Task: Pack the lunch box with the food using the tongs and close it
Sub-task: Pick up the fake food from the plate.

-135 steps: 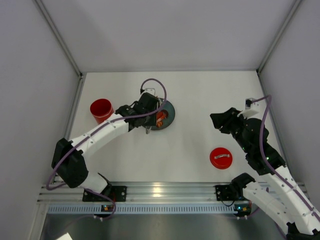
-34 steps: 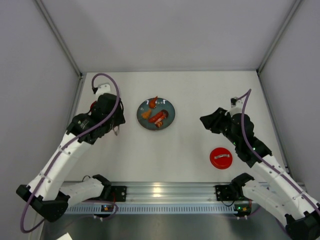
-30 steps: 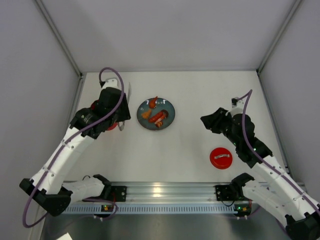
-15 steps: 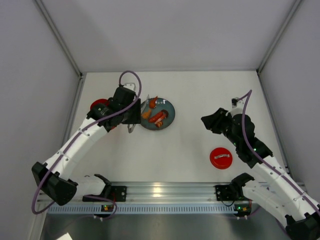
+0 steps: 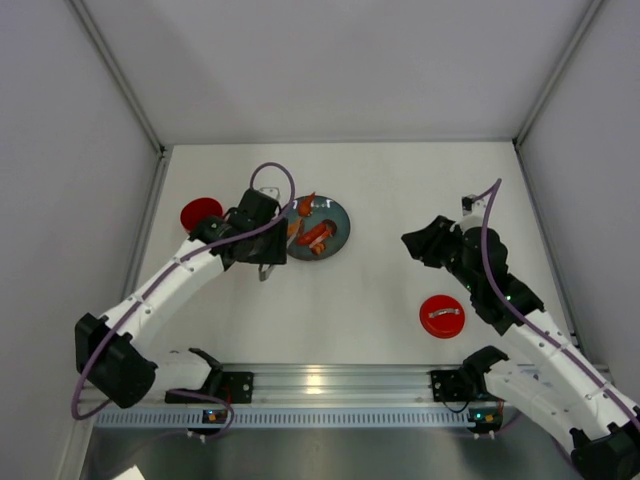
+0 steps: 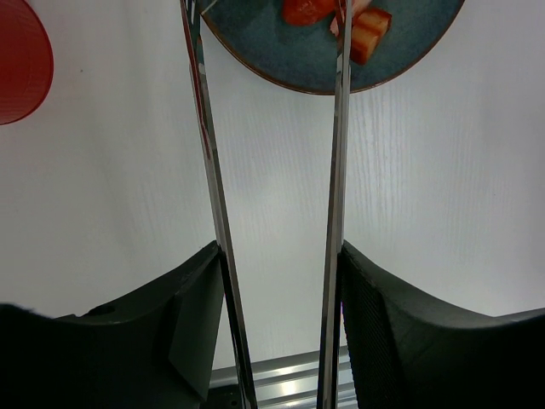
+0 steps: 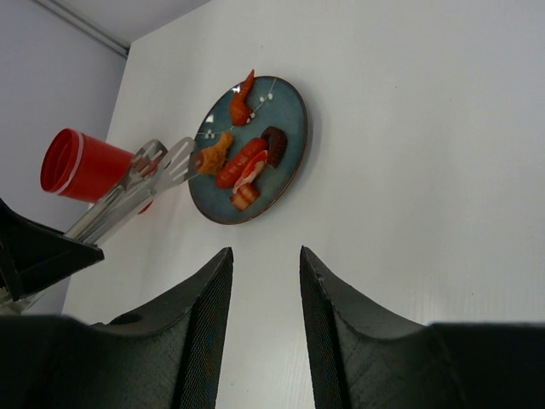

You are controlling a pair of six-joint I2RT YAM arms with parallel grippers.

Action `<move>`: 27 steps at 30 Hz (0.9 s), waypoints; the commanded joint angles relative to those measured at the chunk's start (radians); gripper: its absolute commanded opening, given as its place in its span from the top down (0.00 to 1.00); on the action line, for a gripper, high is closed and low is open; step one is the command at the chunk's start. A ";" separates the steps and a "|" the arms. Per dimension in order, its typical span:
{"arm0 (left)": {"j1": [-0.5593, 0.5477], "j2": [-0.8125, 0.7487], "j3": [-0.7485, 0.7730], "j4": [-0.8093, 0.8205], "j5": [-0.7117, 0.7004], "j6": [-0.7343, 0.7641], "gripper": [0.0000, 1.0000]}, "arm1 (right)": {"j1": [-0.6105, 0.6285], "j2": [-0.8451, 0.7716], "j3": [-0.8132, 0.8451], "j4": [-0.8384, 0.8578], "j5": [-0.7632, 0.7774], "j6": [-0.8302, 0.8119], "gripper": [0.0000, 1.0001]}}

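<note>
Overhead, the left gripper (image 6: 279, 256) clamps the tongs (image 6: 210, 170) by their two slim silver arms, one arm against the inner face of each finger, and the tongs stand spread in a narrow V. Their tips reach the left rim of the blue-grey plate (image 6: 272, 51), just beside an orange piece; whether they touch it cannot be told. The food (image 7: 243, 162), red-brown sausage bits and orange wedges, lies on the plate. The lunch box (image 5: 200, 213), a red tub, stands upright and open on the white table (image 5: 400, 180) to the left of the plate, partly behind the left arm in the overhead view. Across the table, the right gripper (image 7: 266, 253) hovers to the right of the plate with its jaws partly apart and nothing between them. The flat red lid (image 5: 441, 316) lies on the table near the right arm, well apart from the tub.
</note>
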 commanded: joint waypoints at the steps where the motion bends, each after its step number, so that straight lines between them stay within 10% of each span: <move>1: 0.002 0.023 -0.001 0.088 0.011 0.013 0.42 | 0.015 -0.001 0.024 0.014 0.002 -0.010 0.63; 27: 0.002 0.124 -0.006 0.119 -0.041 0.006 0.43 | 0.015 -0.012 -0.005 0.013 0.014 -0.013 0.63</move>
